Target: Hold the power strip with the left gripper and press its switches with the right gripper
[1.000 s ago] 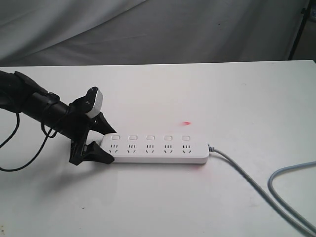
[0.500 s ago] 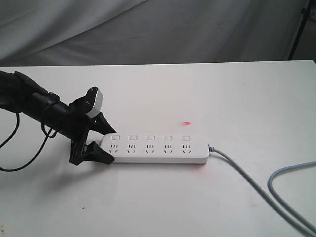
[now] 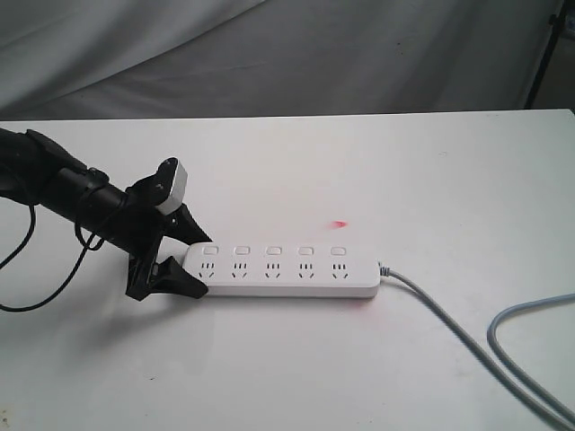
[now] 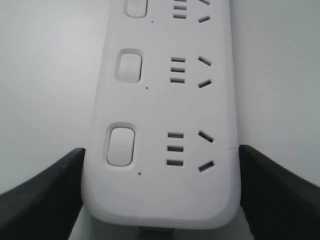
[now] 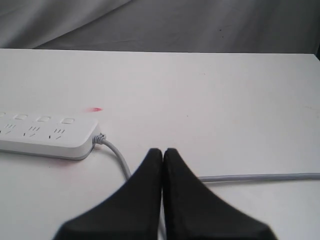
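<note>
The left gripper (image 3: 199, 265) clamps the power strip (image 3: 287, 269) at its end nearest the desk's (image 3: 404, 171) left edge, while the right gripper (image 5: 162, 152), fingers pressed together and empty, sits near the grey cable (image 5: 120, 161).

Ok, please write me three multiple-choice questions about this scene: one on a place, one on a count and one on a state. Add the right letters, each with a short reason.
1. The grey cable leaves one end of the power strip. Where does the left gripper hold the strip?
A. at the cable end
B. at the opposite end
C. at the middle

2. How many switches does the strip have?
A. three
B. five
C. seven

3. In what state is the right gripper?
A. shut, apart from the strip
B. open over a switch
C. pressing a switch

Answers:
1 B: its fingers flank the end away from the cable.
2 B: the exterior view shows five in one row.
3 A: the right wrist view shows its fingertips together, with the strip lying apart from them.
</note>
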You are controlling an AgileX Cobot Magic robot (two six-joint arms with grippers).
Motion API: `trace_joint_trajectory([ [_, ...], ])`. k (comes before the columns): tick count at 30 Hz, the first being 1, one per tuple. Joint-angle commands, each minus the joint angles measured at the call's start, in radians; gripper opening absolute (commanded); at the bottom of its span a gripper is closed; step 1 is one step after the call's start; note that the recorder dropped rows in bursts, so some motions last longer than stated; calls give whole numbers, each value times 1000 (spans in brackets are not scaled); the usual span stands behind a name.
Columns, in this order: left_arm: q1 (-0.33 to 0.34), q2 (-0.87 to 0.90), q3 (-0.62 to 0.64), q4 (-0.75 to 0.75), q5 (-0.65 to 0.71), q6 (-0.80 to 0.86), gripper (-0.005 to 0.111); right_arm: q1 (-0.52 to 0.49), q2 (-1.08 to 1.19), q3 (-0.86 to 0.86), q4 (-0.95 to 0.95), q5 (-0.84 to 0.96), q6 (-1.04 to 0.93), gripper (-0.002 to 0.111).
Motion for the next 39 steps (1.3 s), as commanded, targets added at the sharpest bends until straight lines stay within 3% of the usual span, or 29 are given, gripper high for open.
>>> trace_joint_trajectory([
  [1, -4, 1, 3, -4, -17, 2, 39, -8, -6, 4, -20, -16, 0, 0],
  [39, -4, 1, 3, -4, -17, 2, 39, -6, -6, 4, -1, -14, -22, 0],
])
